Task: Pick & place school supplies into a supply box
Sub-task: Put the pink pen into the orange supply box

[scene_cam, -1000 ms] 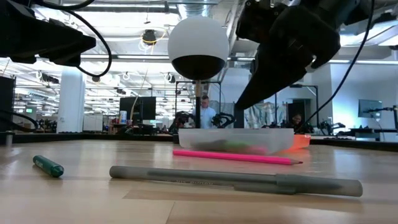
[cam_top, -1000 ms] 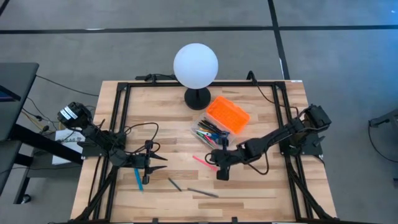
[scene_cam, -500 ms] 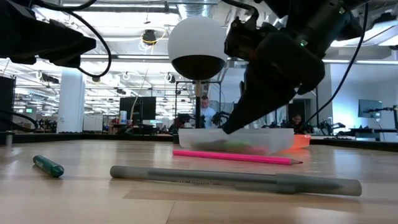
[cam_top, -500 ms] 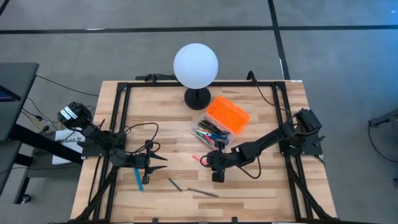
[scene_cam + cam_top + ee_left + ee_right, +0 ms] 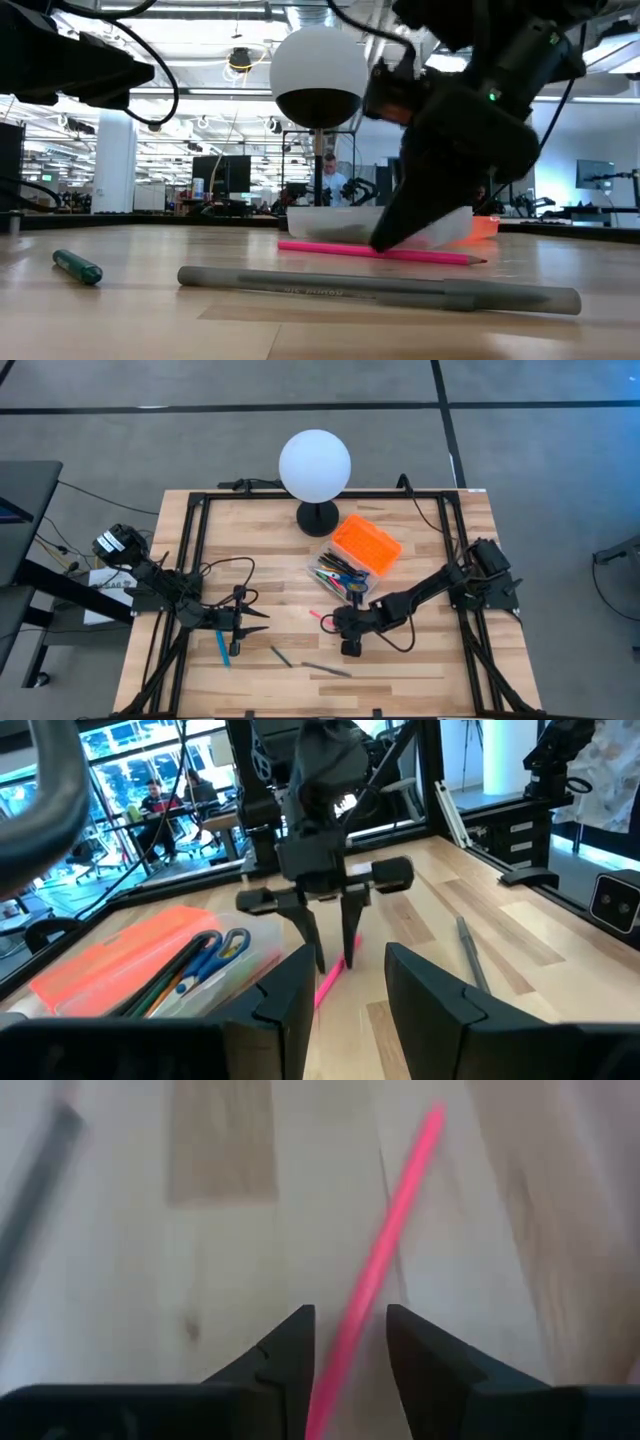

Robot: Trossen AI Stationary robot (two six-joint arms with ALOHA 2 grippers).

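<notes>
With its fingers parted narrowly either side of the pink pencil (image 5: 385,1240) on the table (image 5: 420,670), the right gripper (image 5: 332,963) is best closed only once low enough to pinch the shaft squarely, then carried to the supply box (image 5: 352,560) just beyond. Parked near the table's left edge, the left gripper (image 5: 262,622) stands open and empty. From above, the right arm hides most of the pencil, so actual finger contact cannot be judged.

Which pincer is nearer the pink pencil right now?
Right. The right pincer straddles the pink pencil, fingers open; the left pincer waits well off toward the table's left side.
</notes>
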